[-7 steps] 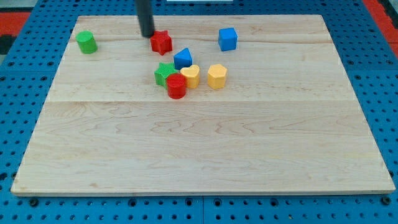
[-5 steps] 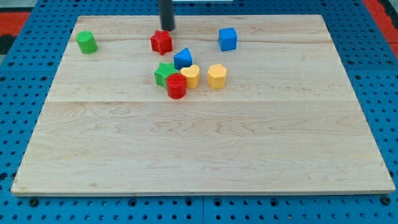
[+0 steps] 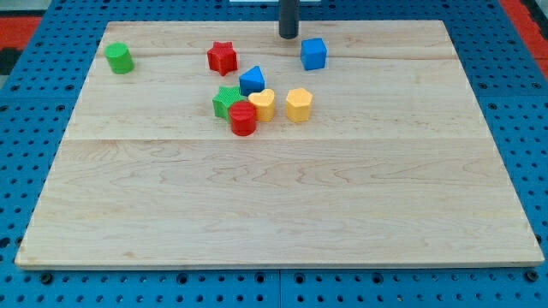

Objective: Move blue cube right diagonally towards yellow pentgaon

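The blue cube (image 3: 313, 53) sits near the view's top, right of centre, on the wooden board (image 3: 282, 205). The yellow pentagon (image 3: 299, 105) lies below it, slightly to the left. My tip (image 3: 288, 35) is just above and to the left of the blue cube, a small gap away, near the board's top edge.
A red star (image 3: 222, 58) lies left of the cube. A cluster sits beside the pentagon: a blue wedge-like block (image 3: 252, 81), a yellow heart-like block (image 3: 263, 104), a green star (image 3: 226, 101) and a red cylinder (image 3: 243, 119). A green cylinder (image 3: 119, 58) stands at top left.
My tip has moved right along the board's top, from beside the red star to just up-left of the blue cube. No block has moved.
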`<control>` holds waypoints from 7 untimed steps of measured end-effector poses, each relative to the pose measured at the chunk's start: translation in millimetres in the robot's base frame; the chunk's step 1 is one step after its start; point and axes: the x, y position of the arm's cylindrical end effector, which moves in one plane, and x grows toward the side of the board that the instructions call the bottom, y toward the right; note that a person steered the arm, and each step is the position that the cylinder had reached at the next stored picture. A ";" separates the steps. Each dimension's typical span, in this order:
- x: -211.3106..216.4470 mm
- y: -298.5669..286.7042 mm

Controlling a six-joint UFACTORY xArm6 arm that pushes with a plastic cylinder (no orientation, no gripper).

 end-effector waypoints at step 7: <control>137.5 80.9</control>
